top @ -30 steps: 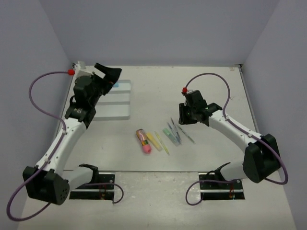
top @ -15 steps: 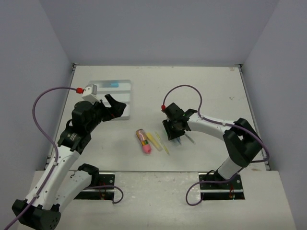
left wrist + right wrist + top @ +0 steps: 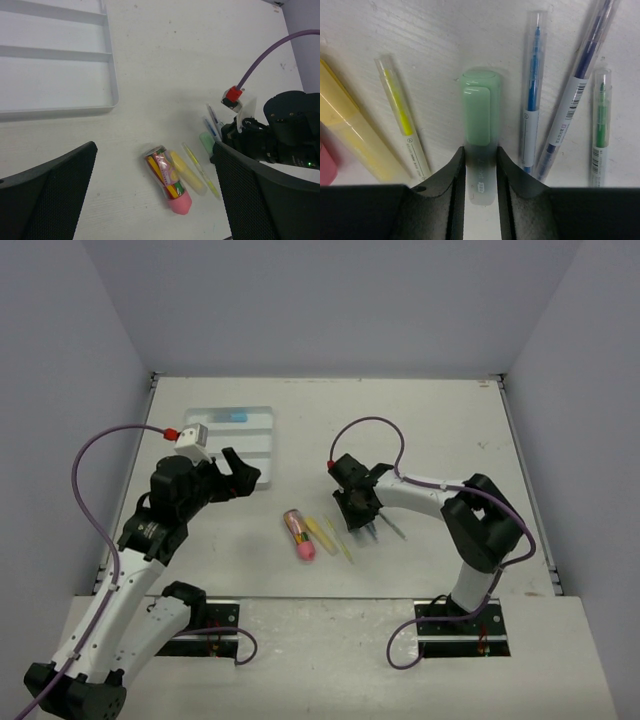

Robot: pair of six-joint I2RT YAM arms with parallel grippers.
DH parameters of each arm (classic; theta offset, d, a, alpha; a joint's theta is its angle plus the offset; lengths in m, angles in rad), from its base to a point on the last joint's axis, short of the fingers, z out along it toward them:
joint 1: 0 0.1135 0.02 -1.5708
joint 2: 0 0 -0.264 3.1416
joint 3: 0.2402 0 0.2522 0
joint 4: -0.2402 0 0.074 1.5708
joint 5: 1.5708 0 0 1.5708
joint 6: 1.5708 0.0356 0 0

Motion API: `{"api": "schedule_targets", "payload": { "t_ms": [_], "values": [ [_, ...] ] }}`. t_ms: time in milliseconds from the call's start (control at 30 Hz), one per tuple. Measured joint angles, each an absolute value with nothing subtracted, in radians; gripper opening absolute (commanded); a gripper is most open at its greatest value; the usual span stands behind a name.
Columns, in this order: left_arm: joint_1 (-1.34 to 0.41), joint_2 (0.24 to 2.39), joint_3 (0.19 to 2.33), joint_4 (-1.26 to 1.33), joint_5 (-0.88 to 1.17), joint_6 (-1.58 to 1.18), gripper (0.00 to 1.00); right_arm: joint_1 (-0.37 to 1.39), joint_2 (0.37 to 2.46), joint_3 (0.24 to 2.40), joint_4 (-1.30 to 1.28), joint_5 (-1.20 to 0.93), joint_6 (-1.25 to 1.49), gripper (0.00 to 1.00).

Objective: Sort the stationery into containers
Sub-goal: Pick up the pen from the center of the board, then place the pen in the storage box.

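Stationery (image 3: 318,529), top view: one stubby pink-and-brown piece (image 3: 299,534), one fat yellow marker (image 3: 323,535), one thin yellow pen (image 3: 343,546), all left of the right gripper (image 3: 358,520). One tray (image 3: 262,455), three long parts, far left; one light blue pen (image 3: 240,415) in the farthest part; left gripper (image 3: 240,475) near it. Left wrist view: jaws wide apart, nothing between. Right wrist view: fingers (image 3: 447,195) tight on one pale green marker (image 3: 479,110) on the table (image 3: 420,30); right of it one blue pen (image 3: 532,85), one dark blue pen (image 3: 580,70), one green pen (image 3: 601,115).

Right pincer (image 3: 480,154) (now) on green marker (image 3: 479,107)
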State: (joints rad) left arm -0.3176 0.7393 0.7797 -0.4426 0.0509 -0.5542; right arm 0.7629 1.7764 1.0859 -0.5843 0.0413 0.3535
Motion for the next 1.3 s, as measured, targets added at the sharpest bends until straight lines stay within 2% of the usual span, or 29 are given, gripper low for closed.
{"api": "schedule_targets", "payload": {
  "t_ms": [100, 167, 267, 400, 567, 833, 867, 900, 967, 1033, 1100, 1200, 1300],
  "values": [
    [-0.318, 0.741, 0.768, -0.439, 0.066, -0.556, 1.00, 0.775, 1.781, 1.094, -0.586, 0.047, 0.352, 0.09],
    [-0.318, 0.746, 0.753, -0.406, 0.107, -0.561, 1.00, 0.788, 1.767, 1.087, -0.580, 0.042, 0.352, 0.00],
    [-0.318, 0.767, 0.710, -0.304, 0.217, -0.592, 1.00, 0.813, 1.674, 1.046, -0.544, 0.018, 0.356, 0.00],
    [-0.334, 0.827, 0.623, -0.096, 0.391, -0.678, 1.00, 0.841, 1.417, 0.966, -0.418, -0.036, 0.372, 0.00],
    [-0.428, 0.931, 0.585, 0.145, 0.476, -0.778, 0.87, 0.855, 1.174, 0.930, -0.228, -0.075, 0.402, 0.00],
    [-0.550, 1.044, 0.593, 0.349, 0.488, -0.836, 0.68, 0.858, 1.132, 0.921, -0.164, -0.108, 0.423, 0.00],
    [-0.558, 1.057, 0.598, 0.359, 0.486, -0.841, 0.59, 0.859, 1.132, 0.921, -0.165, -0.109, 0.423, 0.00],
    [-0.564, 1.069, 0.603, 0.368, 0.484, -0.844, 0.46, 0.859, 1.132, 0.921, -0.166, -0.109, 0.423, 0.00],
    [-0.577, 1.087, 0.614, 0.381, 0.478, -0.850, 0.32, 0.859, 1.132, 0.922, -0.170, -0.109, 0.423, 0.00],
    [-0.591, 1.101, 0.630, 0.385, 0.471, -0.853, 0.12, 0.859, 1.132, 0.922, -0.173, -0.107, 0.423, 0.00],
    [-0.601, 1.111, 0.646, 0.386, 0.464, -0.848, 0.00, 0.856, 1.132, 0.923, -0.175, -0.099, 0.423, 0.01],
    [-0.603, 1.134, 0.667, 0.379, 0.458, -0.845, 0.00, 0.851, 1.135, 0.925, -0.176, -0.086, 0.421, 0.32],
    [-0.604, 1.165, 0.707, 0.334, 0.436, -0.836, 0.00, 0.846, 1.137, 0.925, -0.175, -0.063, 0.424, 0.84]
  ]
}}
